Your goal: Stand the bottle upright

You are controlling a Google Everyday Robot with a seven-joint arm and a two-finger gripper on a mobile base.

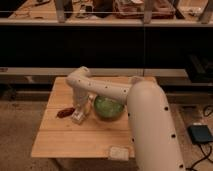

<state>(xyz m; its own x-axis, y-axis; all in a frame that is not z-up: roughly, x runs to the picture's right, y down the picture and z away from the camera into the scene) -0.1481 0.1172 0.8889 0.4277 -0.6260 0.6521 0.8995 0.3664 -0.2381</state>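
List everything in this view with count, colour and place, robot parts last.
table: one, light wood, centre of view.
bowl: one, green, on the middle of the table, partly behind the arm.
bottle: one, whitish, on the table just left of the bowl, right under the gripper.
small object: one, reddish-brown, on the table left of the bottle.
flat item: one, pale, at the table's near edge.
box: one, bluish-grey, on the floor at right.
counter: one, light-coloured, cluttered, along the top of the view.
arm: one, white, reaching from lower right across the bowl.
gripper: one, white, low over the table at the bottle.
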